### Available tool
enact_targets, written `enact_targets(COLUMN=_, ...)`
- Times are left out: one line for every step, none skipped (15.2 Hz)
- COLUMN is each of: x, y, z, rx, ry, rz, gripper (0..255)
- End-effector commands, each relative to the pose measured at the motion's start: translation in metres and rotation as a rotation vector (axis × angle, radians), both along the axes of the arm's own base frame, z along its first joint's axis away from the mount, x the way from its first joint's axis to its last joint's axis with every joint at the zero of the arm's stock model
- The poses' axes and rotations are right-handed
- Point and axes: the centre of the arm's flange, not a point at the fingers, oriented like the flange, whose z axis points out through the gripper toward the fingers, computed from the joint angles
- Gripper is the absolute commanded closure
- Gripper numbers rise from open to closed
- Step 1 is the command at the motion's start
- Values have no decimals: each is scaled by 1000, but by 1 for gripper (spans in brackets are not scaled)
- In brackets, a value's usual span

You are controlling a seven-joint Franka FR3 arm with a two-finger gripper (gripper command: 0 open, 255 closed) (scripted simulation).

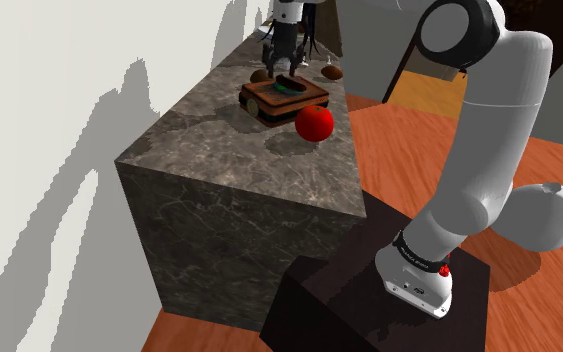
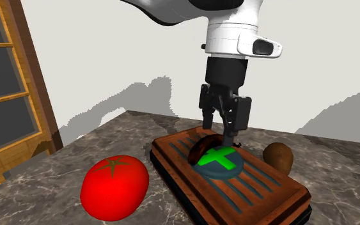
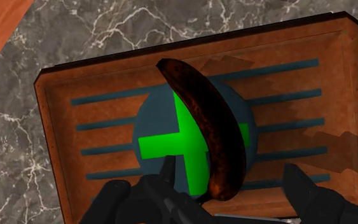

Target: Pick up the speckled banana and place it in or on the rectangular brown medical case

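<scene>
The dark brown speckled banana (image 3: 206, 121) lies across the green cross (image 3: 161, 146) on the lid of the rectangular brown case (image 3: 60, 121). My gripper (image 3: 231, 172) hangs straight above it with its two black fingers apart, one on each side of the banana's near end. In the second exterior view the fingertips (image 2: 226, 135) stand just over the banana (image 2: 201, 147) on the case (image 2: 172, 153). From the shoulder view the gripper (image 1: 287, 62) is over the case (image 1: 284, 98) at the far end of the counter.
A red tomato (image 2: 114, 186) sits on the marble counter (image 2: 57, 172) beside the case. A brown rounded item (image 2: 278, 158) lies behind the case, and a second one (image 1: 260, 75) beside it. A wooden cabinet (image 2: 6, 96) stands beyond the counter's end.
</scene>
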Motion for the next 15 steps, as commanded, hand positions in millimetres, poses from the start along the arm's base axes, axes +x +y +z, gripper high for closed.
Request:
enact_targets(x=0, y=0, z=0, rx=0, ry=0, rz=0, gripper=0)
enact_targets(x=0, y=0, z=0, rx=0, ry=0, rz=0, gripper=0)
enact_targets(x=0, y=0, z=0, rx=0, ry=0, rz=0, gripper=0)
enact_targets(x=1, y=0, z=13, rx=0, ry=0, rz=0, gripper=0)
enact_targets(x=3, y=0, z=26, rx=0, ry=0, rz=0, gripper=0)
enact_targets(x=4, y=0, z=39, rx=0, ry=0, rz=0, gripper=0)
enact_targets(x=5, y=0, z=50, rx=0, ry=0, rz=0, gripper=0)
enact_targets(x=5, y=0, z=50, rx=0, ry=0, rz=0, gripper=0)
enact_targets(x=5, y=0, z=50, rx=0, ry=0, rz=0, gripper=0)
enact_targets(x=5, y=0, z=50, rx=0, ry=0, rz=0, gripper=0)
enact_targets(x=5, y=0, z=50, rx=0, ry=0, rz=0, gripper=0)
enact_targets(x=5, y=0, z=50, rx=0, ry=0, rz=0, gripper=0)
enact_targets(x=5, y=0, z=50, rx=0, ry=0, rz=0, gripper=0)
enact_targets(x=5, y=0, z=50, rx=0, ry=0, rz=0, gripper=0)
enact_targets(x=5, y=0, z=50, rx=0, ry=0, rz=0, gripper=0)
